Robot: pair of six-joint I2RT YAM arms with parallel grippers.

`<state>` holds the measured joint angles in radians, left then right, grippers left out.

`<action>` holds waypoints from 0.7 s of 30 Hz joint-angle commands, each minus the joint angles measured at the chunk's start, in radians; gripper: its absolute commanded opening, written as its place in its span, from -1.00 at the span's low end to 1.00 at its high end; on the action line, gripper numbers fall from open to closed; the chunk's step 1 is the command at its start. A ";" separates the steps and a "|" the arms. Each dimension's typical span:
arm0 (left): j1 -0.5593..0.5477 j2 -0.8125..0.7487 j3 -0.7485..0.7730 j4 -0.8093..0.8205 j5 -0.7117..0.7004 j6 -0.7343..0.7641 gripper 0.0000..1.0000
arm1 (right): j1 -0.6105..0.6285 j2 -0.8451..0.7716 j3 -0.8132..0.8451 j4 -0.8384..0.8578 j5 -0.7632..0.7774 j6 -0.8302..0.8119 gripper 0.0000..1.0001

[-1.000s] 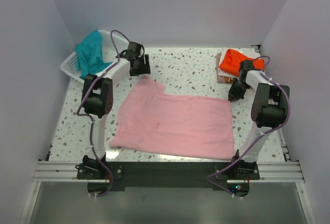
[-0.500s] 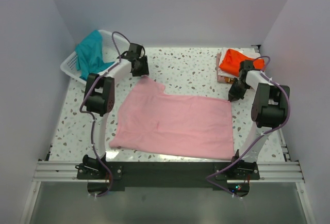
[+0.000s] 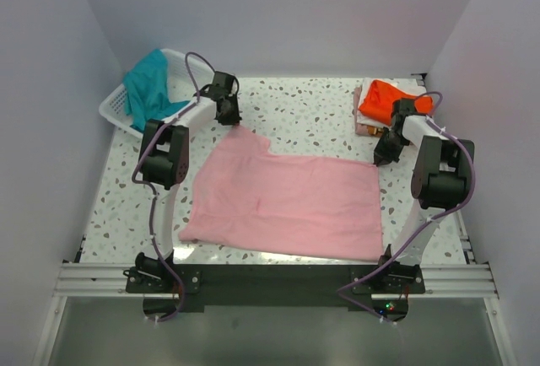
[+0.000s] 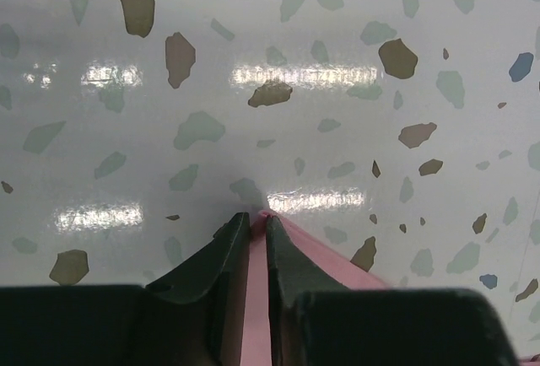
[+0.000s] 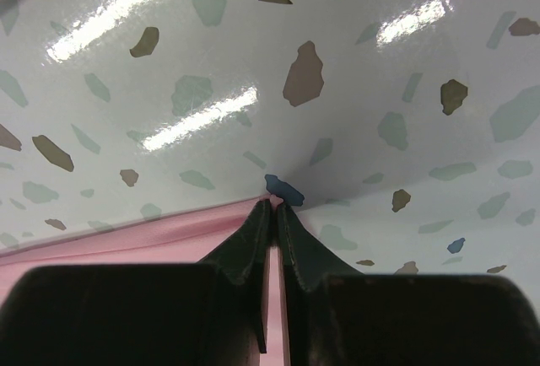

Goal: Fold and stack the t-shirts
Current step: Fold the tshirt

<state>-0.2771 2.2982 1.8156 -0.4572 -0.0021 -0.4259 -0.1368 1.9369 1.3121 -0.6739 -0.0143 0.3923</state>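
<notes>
Tabletop (image 3: pixel 312 121): white speckled terrazzo, glossy, with lamp glare showing in both wrist views.

Pink t-shirt (image 3: pixel 287 201): lay spread flat across the middle of the tabletop, between the two arms; its near edge ran close to the front edge, its far left corner rose to a point by the left hand, and its far right corner reached the right hand.

Basket (image 3: pixel 114 109): white plastic lattice, stood at the far left corner of the tabletop, well apart from the pink t-shirt.

Teal t-shirt (image 3: pixel 145 83): was bunched in the basket, with part of it draped over the rim.

Orange t-shirt (image 3: pixel 388 98): sat crumpled at the far right corner, on top of a pale folded cloth (image 3: pixel 364 120), just beyond the right hand.

Left hand (image 4: pixel 259 218): was down at the far left corner of the pink t-shirt, fingers drawn close with a strip of pink cloth pinched between them, tips at the tabletop.

Right hand (image 5: pixel 273 207): was down at the far right corner of the pink t-shirt, fingers almost together, clamped on the edge of the cloth.
</notes>
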 commanded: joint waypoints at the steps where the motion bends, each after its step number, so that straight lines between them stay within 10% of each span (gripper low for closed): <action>1: -0.005 0.007 0.010 0.020 -0.009 0.004 -0.66 | -0.003 0.000 -0.031 0.005 0.016 -0.007 -0.87; 5: -0.005 -0.002 -0.002 0.023 -0.004 -0.002 -0.99 | -0.003 -0.003 -0.024 0.000 0.016 -0.009 -0.91; 21: -0.002 -0.010 0.060 0.089 0.094 -0.053 -1.00 | -0.001 0.029 0.113 -0.050 -0.016 -0.001 -1.00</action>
<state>-0.2779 2.2932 1.7958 -0.4156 0.0444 -0.4580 -0.1379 1.9446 1.3457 -0.7033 -0.0185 0.3923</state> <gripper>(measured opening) 0.013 0.050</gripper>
